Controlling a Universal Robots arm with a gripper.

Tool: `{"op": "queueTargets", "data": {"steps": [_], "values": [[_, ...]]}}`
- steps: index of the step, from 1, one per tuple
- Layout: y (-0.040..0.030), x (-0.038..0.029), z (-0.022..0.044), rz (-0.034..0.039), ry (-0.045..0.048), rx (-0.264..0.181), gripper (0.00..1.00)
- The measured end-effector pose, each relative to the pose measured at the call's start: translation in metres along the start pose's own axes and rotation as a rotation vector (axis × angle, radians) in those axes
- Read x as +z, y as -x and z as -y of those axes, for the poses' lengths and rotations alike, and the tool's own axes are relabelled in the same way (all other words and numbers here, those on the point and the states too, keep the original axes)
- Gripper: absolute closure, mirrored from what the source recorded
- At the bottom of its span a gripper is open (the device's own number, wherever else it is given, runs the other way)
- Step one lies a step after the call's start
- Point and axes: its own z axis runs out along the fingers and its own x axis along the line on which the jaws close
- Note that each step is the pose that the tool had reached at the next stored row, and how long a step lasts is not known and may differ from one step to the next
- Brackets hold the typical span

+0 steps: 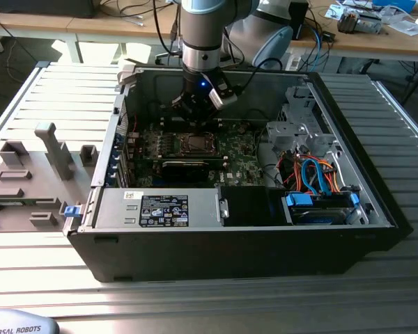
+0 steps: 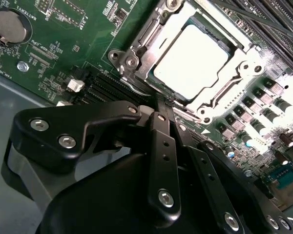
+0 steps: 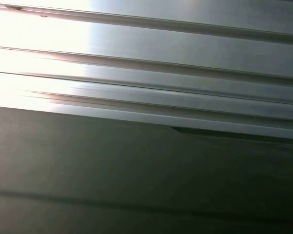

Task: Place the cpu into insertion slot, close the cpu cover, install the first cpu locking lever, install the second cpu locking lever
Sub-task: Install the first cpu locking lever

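Silver-grey, the cpu [image 2: 191, 57] is seen seated in its socket just beyond the pincer [image 2: 158, 105], framed by the cpu cover [image 2: 136, 58], apparently lowered. The pincer's fingers are drawn together, empty; whether the levers are locked cannot be told.

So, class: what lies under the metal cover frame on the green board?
Through the cover frame's square opening the chip shows its silver top, seated in the socket. The chip's edges and the socket contacts beneath are covered.

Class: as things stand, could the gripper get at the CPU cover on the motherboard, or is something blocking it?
Probably yes. The gripper sits right at the edge of the cpu cover, which is down around the cpu, with nothing between them.
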Motion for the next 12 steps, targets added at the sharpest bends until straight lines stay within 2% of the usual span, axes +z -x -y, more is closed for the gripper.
{"op": "queueTargets", "data": {"steps": [12], "values": [[0.0103, 0.0003, 0.0011, 0.0002, 0.0001, 0.0, 0.89]]}}
